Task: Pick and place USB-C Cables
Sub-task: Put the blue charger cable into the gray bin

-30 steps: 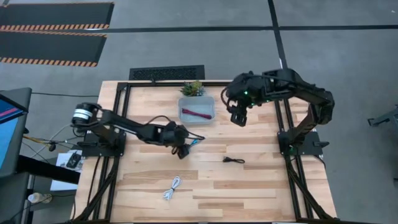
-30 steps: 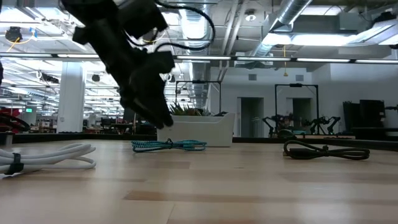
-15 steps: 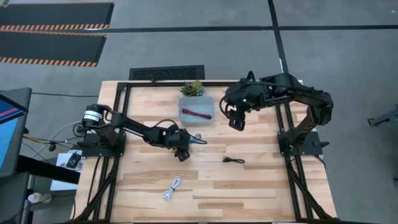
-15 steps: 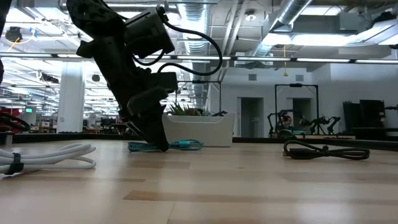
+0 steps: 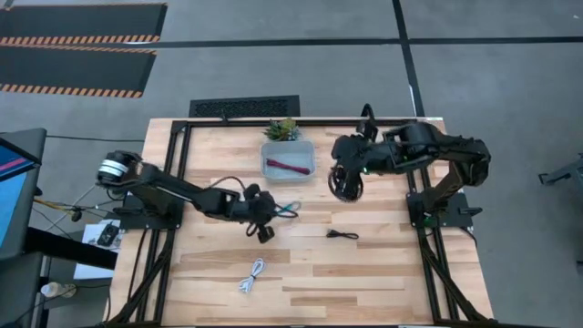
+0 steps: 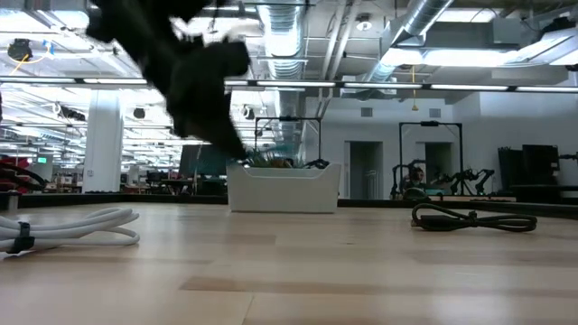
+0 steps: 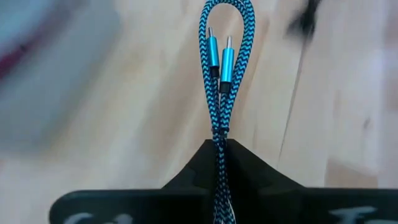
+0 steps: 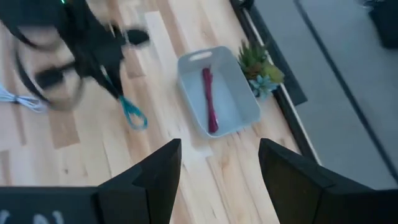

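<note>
The teal USB-C cable (image 7: pixel 219 68) is a braided bundle with two metal plugs, and my left gripper (image 7: pixel 219 148) is shut on it. In the high view that gripper (image 5: pixel 271 212) hangs over the table's middle, with the teal cable (image 5: pixel 289 210) sticking out toward the right. The maroon cable (image 5: pixel 290 166) lies inside the clear bin (image 5: pixel 270 169). The black cable (image 5: pixel 342 235) and the white cable (image 5: pixel 253 275) lie on the wood. My right gripper (image 8: pixel 217 165) stands open in the air, right of the bin. My left gripper pinches the teal cable's bundled strands (image 7: pixel 219 134) between its two fingers, several strands together, near the bundle's middle. The cable runs straight on past the fingertips, its looped end (image 7: pixel 227 15) free. In the low view it is off the table.
A small green plant (image 5: pixel 282 129) stands behind the bin at the far edge. A black frame rail (image 5: pixel 187 137) borders the tabletop. The black cable (image 6: pixel 474 218) and the white cable (image 6: pixel 63 230) lie on either side of bare wood near the front.
My left gripper has come down on the teal cable, shut on it and gone up with it. The cable, which lay on the wood in front of the bin, is now lifted clear. My right gripper has shifted a little toward the near edge, still open.
</note>
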Motion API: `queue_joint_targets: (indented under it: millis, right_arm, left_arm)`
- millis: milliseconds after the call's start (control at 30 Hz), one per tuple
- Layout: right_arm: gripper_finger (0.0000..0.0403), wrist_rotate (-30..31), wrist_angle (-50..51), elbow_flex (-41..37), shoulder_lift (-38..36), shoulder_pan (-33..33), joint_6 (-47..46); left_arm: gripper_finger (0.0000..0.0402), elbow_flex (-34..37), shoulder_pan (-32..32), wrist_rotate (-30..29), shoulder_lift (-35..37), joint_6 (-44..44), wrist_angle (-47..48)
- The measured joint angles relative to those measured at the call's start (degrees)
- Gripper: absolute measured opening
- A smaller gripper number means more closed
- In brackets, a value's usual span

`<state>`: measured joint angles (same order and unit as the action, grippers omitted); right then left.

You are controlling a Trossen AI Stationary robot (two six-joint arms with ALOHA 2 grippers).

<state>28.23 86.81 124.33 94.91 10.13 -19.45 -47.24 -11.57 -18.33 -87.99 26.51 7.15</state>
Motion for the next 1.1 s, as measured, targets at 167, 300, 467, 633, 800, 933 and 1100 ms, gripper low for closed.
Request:
queue_joint_targets:
  millis: [167, 300, 467, 633, 800, 933, 1100]
  right_arm:
    - [0.0237, 8.0, 1.8, -3.6, -1.7, 6.1, -6.5]
    - [0.0237, 14.6, -0.8, -16.4, -7.3, 11.2, -14.4]
    - [0.0237, 20.6, -16.3, -40.6, -16.4, 15.7, -25.7]
    - [0.0237, 19.6, -58.6, -65.4, -23.3, 14.3, -16.0]
    - [0.0237, 7.1, -105.1, -80.3, -21.4, 7.8, 1.9]
    - [0.0238, -5.3, -123.4, -81.2, -16.7, 2.5, 9.7]
    - [0.0252, -11.5, -125.0, -75.1, -11.4, -1.0, 13.9]
  left_arm:
    - [0.0005, -0.1, -1.6, -5.5, 12.6, -3.1, 0.3]
    - [0.0005, -0.1, -3.0, -8.2, 21.2, -6.3, -0.1]
    - [0.0005, -0.1, -4.1, -8.8, 27.1, -8.8, -1.6]
    - [0.0005, -0.1, -4.5, -7.2, 27.6, -10.8, -4.9]
    - [0.0005, -0.1, -4.7, -5.9, 25.3, -14.2, -10.2]
    - [0.0005, -0.1, -4.7, -4.3, 22.7, -16.9, -15.2]
    - [0.0005, -0.1, -4.2, -4.2, 19.6, -20.6, -21.7]
